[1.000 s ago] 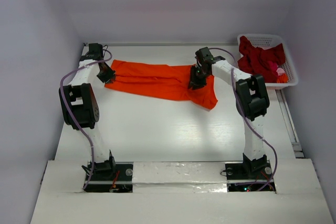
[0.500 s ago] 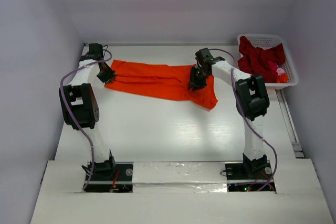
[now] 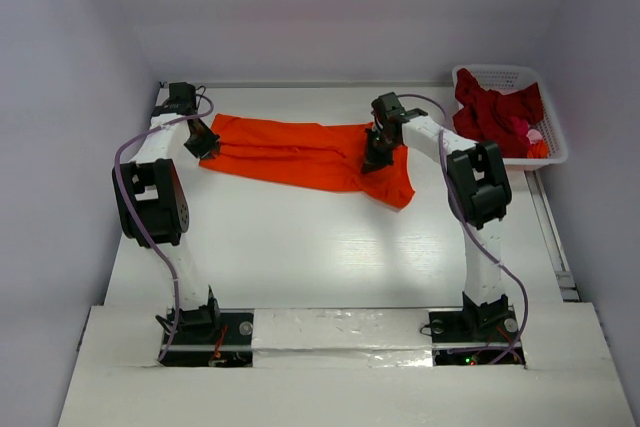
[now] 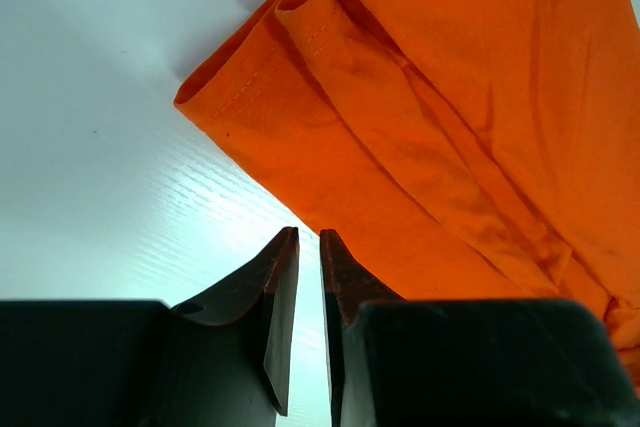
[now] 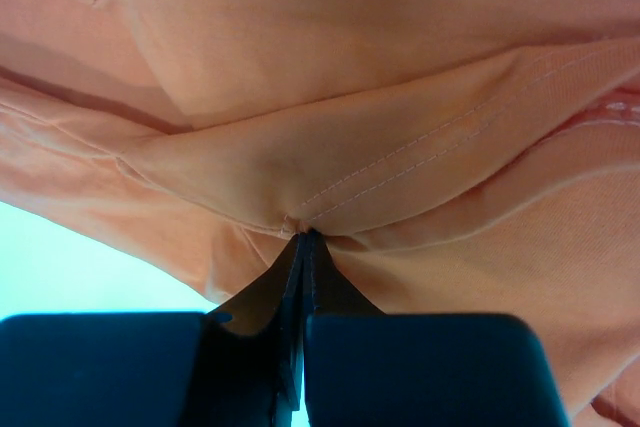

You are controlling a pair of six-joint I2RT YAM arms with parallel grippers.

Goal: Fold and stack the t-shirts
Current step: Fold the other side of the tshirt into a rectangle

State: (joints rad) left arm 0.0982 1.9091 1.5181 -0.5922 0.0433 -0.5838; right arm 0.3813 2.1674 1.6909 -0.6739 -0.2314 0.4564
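- Okay, the left arm (image 3: 150, 197) stands up from its base, folds at the elbow and leans toward the far left of the white table (image 3: 320, 247), wrist tipped down.
- The left gripper (image 3: 203, 137) (image 4: 307, 235) hovers low. Its jaws are a sliver apart with bare table showing through the slit, and they grip nothing.
- The bright orange cloth t-shirt (image 3: 290, 152) (image 4: 450, 97) lies ahead of that gripper and to its right, its hemmed edge passing just beside the right-hand finger. Whether they touch, I can't tell.
- The right arm (image 3: 480, 187) climbs from its base, bends at the elbow and reaches inward, wrist pitched steeply down onto the shirt.
- The right gripper (image 3: 375, 157) (image 5: 303, 235) is clamped tight, tips pinching a stitched fold of the orange shirt. Cloth fills everything ahead of its fingers.
- From overhead, the shirt stretches between the two grippers, with one corner flopping out to the near right of the right gripper.
- Well off to the right arm's right, a white plastic lattice basket (image 3: 500, 72) holds a crumpled dark red t-shirt bundle (image 3: 495, 107), with a bit of pink cloth (image 3: 533, 134) at its near edge.
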